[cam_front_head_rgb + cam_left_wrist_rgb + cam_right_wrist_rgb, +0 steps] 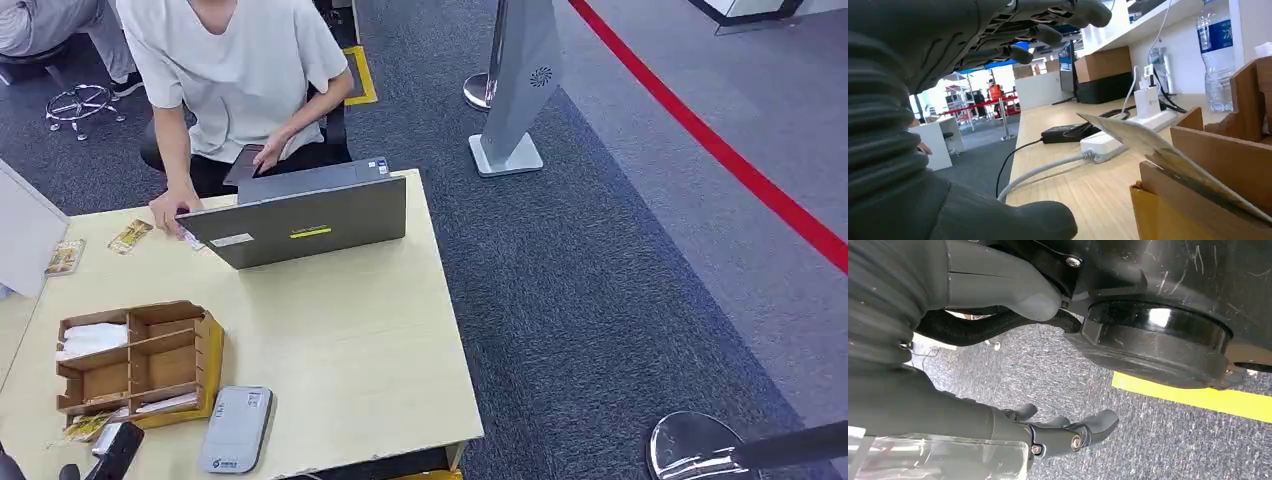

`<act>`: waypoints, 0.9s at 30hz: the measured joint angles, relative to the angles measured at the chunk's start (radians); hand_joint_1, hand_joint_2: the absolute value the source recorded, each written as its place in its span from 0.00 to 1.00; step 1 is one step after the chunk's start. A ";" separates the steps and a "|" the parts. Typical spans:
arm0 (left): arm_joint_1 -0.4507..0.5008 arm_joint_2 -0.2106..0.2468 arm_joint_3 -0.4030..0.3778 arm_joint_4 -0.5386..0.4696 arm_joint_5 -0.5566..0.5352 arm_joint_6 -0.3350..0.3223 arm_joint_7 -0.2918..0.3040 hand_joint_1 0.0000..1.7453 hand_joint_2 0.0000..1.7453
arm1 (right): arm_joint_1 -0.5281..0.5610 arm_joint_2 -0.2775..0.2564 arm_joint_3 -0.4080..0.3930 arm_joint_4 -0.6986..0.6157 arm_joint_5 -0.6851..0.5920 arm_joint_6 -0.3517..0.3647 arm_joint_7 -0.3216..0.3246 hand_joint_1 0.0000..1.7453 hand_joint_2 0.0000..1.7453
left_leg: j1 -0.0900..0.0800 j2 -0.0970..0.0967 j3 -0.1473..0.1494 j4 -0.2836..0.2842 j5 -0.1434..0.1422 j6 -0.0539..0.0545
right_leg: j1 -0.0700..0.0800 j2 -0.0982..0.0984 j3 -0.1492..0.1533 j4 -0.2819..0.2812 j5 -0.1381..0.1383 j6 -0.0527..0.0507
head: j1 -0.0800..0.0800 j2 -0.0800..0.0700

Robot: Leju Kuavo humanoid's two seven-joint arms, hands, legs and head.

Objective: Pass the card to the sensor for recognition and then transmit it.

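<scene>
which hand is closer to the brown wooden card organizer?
Left. The left hand is beside the brown wooden card organizer, near its cards. The right hand hangs over grey carpet.

The left hand (pixel 118 450) is cut off by the head view's lower edge. Just beyond it, cards (pixel 88 424) in the wooden organizer (pixel 208 352) are too small to read. The print on the grey sensor (pixel 236 430) beside it is illegible. The laptop (pixel 305 222) hides part of the person's hand (pixel 172 211).

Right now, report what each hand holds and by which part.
Nothing is held. The left hand is open beside the wooden organizer, not touching the card; the right hand is open above the carpet.
</scene>
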State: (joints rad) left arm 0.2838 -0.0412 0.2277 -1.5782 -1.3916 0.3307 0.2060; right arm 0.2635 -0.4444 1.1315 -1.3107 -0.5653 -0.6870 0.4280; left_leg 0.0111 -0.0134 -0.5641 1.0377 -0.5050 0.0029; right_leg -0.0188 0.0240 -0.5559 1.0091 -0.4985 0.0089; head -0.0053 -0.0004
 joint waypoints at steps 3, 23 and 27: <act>0.000 0.000 0.000 0.005 -0.008 0.002 -0.005 0.00 1.00 | 0.000 0.000 0.002 -0.002 0.000 0.000 0.003 0.00 1.00 | 0.000 0.000 0.000 0.000 0.000 0.000 | 0.000 0.000 0.000 0.000 0.000 0.000 | 0.000 0.000; -0.029 0.012 -0.061 0.006 -0.031 0.000 -0.011 0.00 1.00 | -0.016 -0.001 0.026 -0.002 -0.004 0.000 0.000 0.00 1.00 | 0.000 0.000 0.000 0.000 0.000 0.000 | 0.000 0.000 0.000 0.000 0.000 0.000 | 0.000 0.000; -0.029 0.018 -0.071 0.006 -0.025 -0.002 0.003 0.00 1.00 | -0.019 -0.001 0.030 -0.002 -0.016 0.000 -0.004 0.00 1.00 | 0.000 0.000 0.000 0.000 0.000 0.000 | 0.000 0.000 0.000 0.000 0.000 0.000 | 0.000 0.000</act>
State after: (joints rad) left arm 0.2550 -0.0233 0.1568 -1.5717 -1.4168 0.3288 0.2094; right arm 0.2444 -0.4452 1.1612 -1.3127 -0.5813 -0.6870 0.4242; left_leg 0.0111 -0.0133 -0.5640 1.0378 -0.5050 0.0029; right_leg -0.0188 0.0242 -0.5561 1.0091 -0.4985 0.0089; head -0.0053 -0.0004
